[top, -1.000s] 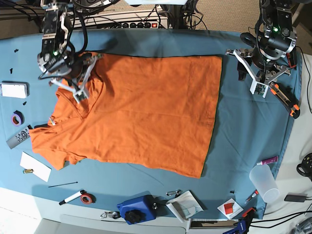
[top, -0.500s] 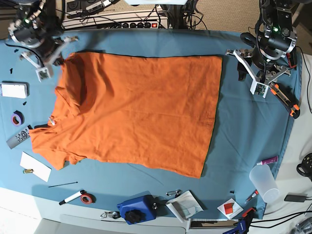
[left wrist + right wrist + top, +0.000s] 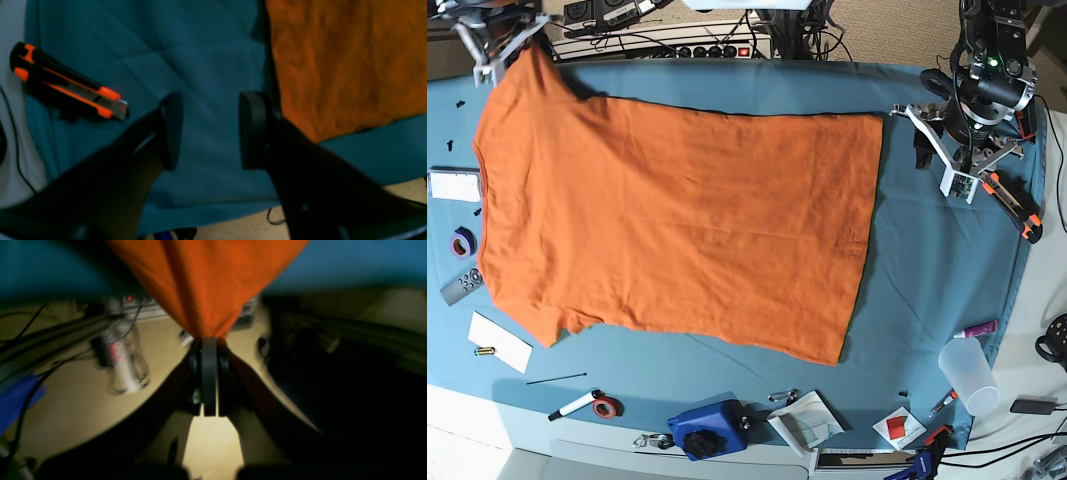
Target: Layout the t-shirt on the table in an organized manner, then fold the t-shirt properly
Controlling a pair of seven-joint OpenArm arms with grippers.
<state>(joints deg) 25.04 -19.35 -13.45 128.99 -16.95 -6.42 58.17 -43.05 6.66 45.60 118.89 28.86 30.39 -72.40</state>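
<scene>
Two arms frame the scene we see: the right gripper [image 3: 209, 350] sits at the far corner of the surface [image 3: 927, 260], its fingers [image 3: 209, 373] clenched on a pinched corner of the t-shirt [image 3: 677, 220], which fans out from the grip in the right wrist view, with bare floor beneath. The left gripper [image 3: 210, 130] hangs with its fingers [image 3: 171, 130] spread and holding nothing, over bare teal cloth just beside the garment's hem. The orange cloth lies mostly flat across the middle of the surface, its straight hem edge facing the left arm and its sleeve end stretched toward the held corner. We see a wide bare strip of cloth between the hem and the surface's end, where an orange-and-black utility knife [image 3: 66, 88] lies near the rim. Small clutter lines the near edge: a blue box [image 3: 707, 428], a marker [image 3: 577, 404], a clear plastic cup [image 3: 968, 374].
</scene>
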